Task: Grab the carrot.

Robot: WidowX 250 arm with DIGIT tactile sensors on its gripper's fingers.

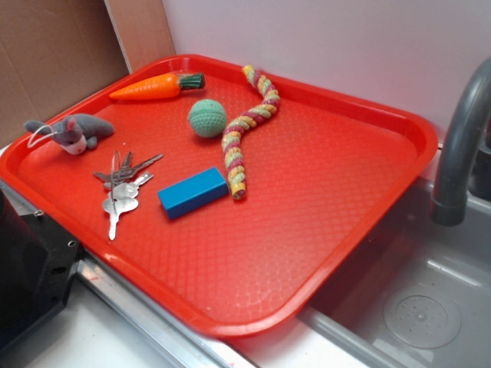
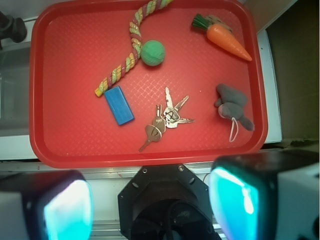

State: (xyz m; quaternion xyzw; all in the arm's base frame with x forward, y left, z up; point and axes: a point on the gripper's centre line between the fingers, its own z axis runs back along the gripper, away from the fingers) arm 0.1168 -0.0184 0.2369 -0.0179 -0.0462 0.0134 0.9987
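Observation:
The carrot (image 1: 147,87) is a smooth orange cone with a dark green stem end. It lies at the far left corner of the red tray (image 1: 322,253). In the wrist view the carrot (image 2: 227,38) is at the upper right, stem end toward the left. My gripper (image 2: 155,207) is high above the tray's near edge, well away from the carrot. Its two teal-padded fingers (image 2: 67,210) stand wide apart with nothing between them. The gripper does not show in the exterior view.
On the tray lie a green knitted ball (image 1: 207,117), a twisted multicoloured rope toy (image 1: 244,130), a blue block (image 1: 192,192), a bunch of keys (image 1: 121,188) and a grey plush animal (image 1: 73,132). A grey faucet (image 1: 460,138) and sink (image 1: 422,307) are at the right.

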